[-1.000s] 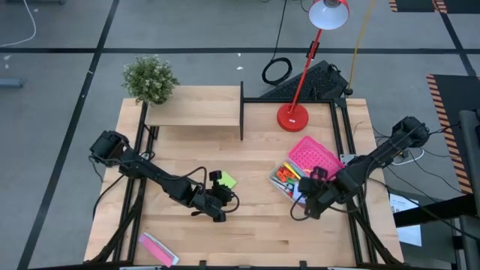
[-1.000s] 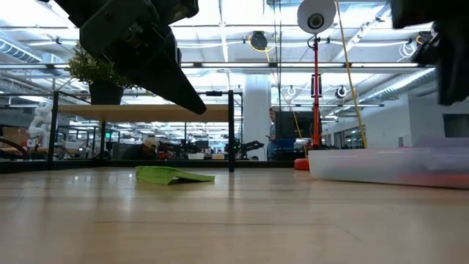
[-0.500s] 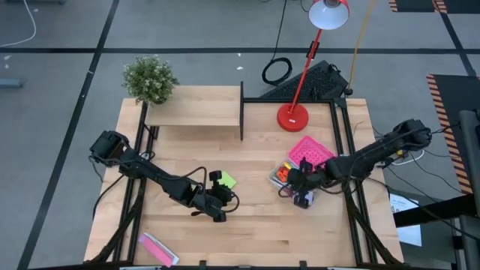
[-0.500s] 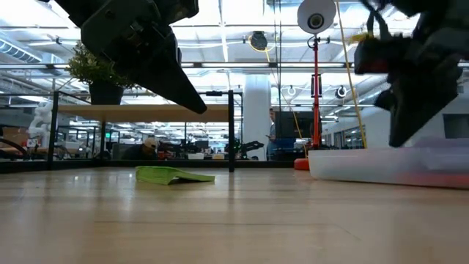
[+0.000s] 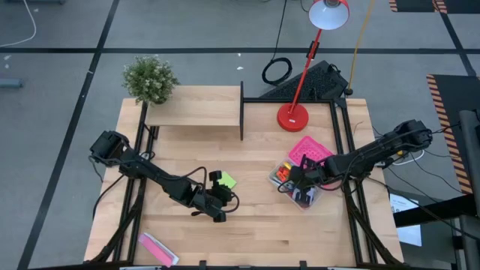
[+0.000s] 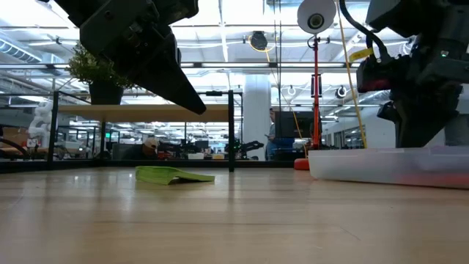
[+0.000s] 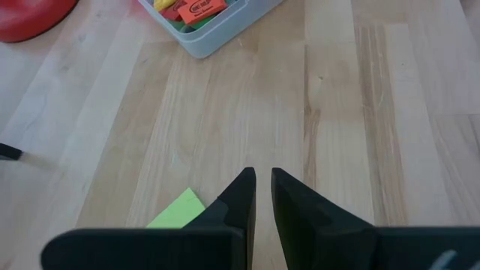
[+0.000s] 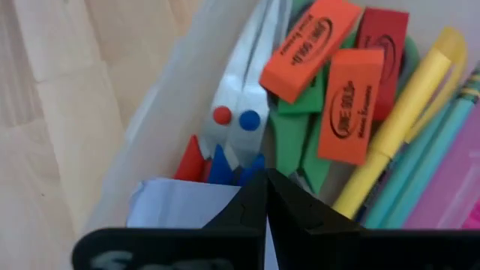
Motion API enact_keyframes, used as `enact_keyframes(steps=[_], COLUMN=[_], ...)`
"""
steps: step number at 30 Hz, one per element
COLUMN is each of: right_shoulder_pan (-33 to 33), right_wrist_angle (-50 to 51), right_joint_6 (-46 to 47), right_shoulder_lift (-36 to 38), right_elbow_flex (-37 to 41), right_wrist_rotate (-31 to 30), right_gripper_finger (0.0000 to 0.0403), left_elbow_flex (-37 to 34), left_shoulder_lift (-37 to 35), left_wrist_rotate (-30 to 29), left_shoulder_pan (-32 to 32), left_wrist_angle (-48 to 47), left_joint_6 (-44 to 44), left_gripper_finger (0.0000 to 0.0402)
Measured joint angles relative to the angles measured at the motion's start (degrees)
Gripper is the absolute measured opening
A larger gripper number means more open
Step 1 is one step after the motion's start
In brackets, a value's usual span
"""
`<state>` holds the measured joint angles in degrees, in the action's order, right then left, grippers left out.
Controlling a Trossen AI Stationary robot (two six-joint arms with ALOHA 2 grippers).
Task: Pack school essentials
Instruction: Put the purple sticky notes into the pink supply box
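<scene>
- The right gripper (image 5: 300,185) is low over the clear box (image 5: 279,180) on the right side of the table, just near of the pink lid (image 5: 313,152). In its wrist view the fingers are pressed together over a pale-blue sticky-note pad (image 8: 176,204), which sits at the wall of the box.
- The box already holds scissors (image 8: 238,120), orange blocks (image 8: 307,41), a red block (image 8: 381,36) and a yellow pen (image 8: 405,127).
- The step in hand seems to be putting this pad into the box; next the right arm must lift clear.
- The left gripper (image 5: 222,197) hangs over the near middle of the table, its fingers almost closed and holding nothing.
- The green sticky-note pad (image 5: 226,180) lies flat on the table just beside it, on the far side. It is still outside the box, so the left fingers must spread and come down on it.
</scene>
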<state>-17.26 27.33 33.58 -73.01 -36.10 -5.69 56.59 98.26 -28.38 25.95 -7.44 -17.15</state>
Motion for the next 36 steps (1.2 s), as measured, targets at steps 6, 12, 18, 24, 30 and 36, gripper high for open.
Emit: enact_keyframes(steps=[6, 12, 18, 24, 30, 36], right_shoulder_pan=[0.0, 0.0, 0.0, -1.4, -5.4, -11.6], right_wrist_angle=[2.6, 4.0, 5.2, 6.5, 12.0, 16.1], right_joint_6=[0.8, 2.2, 4.3, 6.0, 13.4, 22.1], right_shoulder_lift=[0.1, 0.7, 2.5, 6.7, 11.4, 13.2], right_elbow_flex=[0.0, 0.0, 0.0, 0.0, 0.0, 0.0], right_wrist_rotate=[2.2, 4.5, 4.6, 5.0, 5.9, 6.0], right_gripper_finger=[0.0001, 0.0001, 0.0001, 0.0001, 0.0, 0.0], left_elbow_flex=[0.0, 0.0, 0.0, 0.0, 0.0, 0.0], left_shoulder_lift=[0.0, 0.0, 0.0, 0.0, 0.0, 0.0], left_wrist_rotate=[0.0, 0.0, 0.0, 0.0, 0.0, 0.0], left_shoulder_pan=[0.0, 0.0, 0.0, 0.0, 0.0, 0.0], left_wrist_angle=[0.0, 0.0, 0.0, 0.0, -0.1, -0.1], left_joint_6=[0.1, 0.1, 0.2, 0.3, 0.3, 0.5], left_gripper_finger=[0.0049, 0.0049, 0.0049, 0.0049, 0.0049, 0.0049])
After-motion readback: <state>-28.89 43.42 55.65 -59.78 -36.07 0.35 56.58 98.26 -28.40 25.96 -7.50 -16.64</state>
